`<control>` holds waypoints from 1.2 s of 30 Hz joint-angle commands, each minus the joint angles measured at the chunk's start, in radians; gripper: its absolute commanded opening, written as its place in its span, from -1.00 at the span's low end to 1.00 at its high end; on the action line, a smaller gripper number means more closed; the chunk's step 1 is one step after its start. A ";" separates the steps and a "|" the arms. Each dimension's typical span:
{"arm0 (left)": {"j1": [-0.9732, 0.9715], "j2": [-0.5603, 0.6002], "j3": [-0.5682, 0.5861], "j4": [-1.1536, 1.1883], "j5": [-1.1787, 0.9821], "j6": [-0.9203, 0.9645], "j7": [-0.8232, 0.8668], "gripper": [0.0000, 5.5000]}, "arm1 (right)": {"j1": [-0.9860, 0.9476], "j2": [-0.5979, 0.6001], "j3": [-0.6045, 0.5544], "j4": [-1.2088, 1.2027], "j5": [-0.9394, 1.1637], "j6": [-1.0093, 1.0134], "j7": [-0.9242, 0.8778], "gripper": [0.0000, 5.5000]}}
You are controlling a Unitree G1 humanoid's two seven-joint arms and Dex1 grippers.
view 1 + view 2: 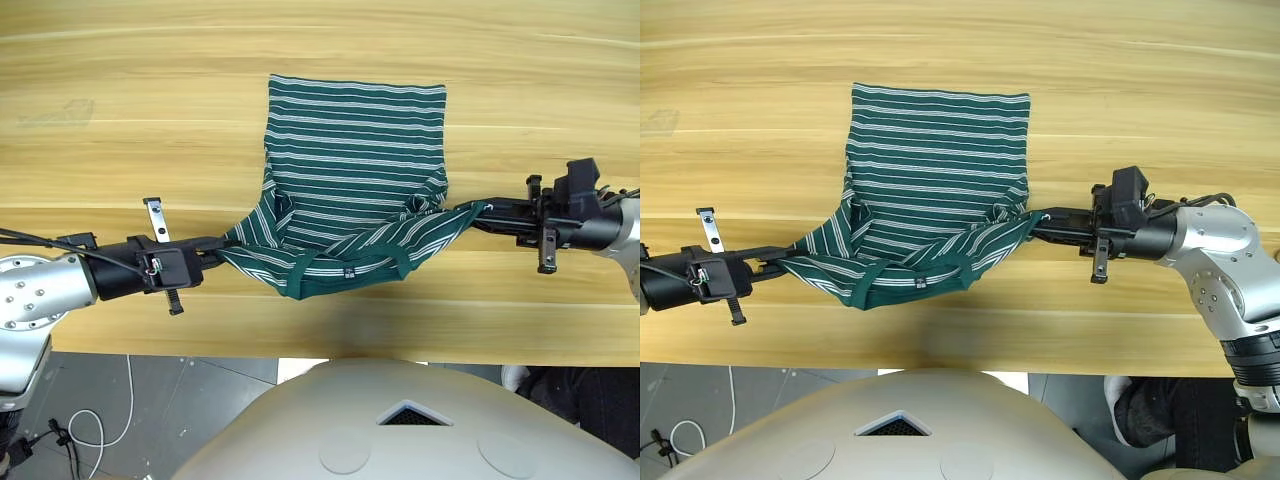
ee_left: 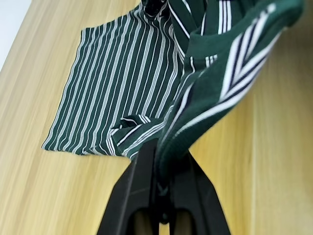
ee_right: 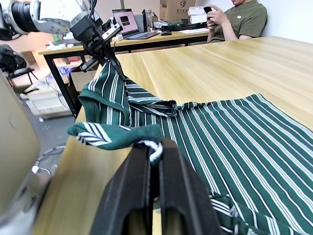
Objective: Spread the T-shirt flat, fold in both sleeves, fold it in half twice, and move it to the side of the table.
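Two claws, the left gripper (image 1: 220, 244) and the right gripper (image 1: 478, 210), each pinch a near corner of the dark green, white-striped cotton T-shirt (image 1: 355, 150), which lies mid-way across the light wooden table (image 1: 120, 130). Uneven pulling could slip the fabric free or bunch it.

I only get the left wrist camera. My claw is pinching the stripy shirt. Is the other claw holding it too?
Observer: Yes, the right claw is shut on the T-shirt, at the opposite shoulder end.
Operator: Where's the neck hole?
Observer: The collar hangs between the left claw and the right one, along the shirt's near edge.
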 commanded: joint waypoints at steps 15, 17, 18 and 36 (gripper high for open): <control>0.355 -0.196 0.451 -0.324 -0.118 0.174 -0.301 -0.99 | 0.236 0.055 -0.288 -0.172 -0.041 0.146 0.128 -1.00; 0.392 -0.234 0.488 -0.344 -0.137 0.171 -0.330 -0.99 | 0.259 0.064 -0.331 -0.202 -0.013 0.167 0.129 -1.00; 0.421 -0.251 0.505 -0.354 -0.128 0.160 -0.355 -0.99 | 0.282 0.065 -0.357 -0.223 0.002 0.178 0.133 -1.00; 0.072 -0.213 0.256 -0.206 -0.135 0.283 -0.252 -0.99 | 0.078 0.178 -0.231 -0.171 -0.176 0.244 0.103 -1.00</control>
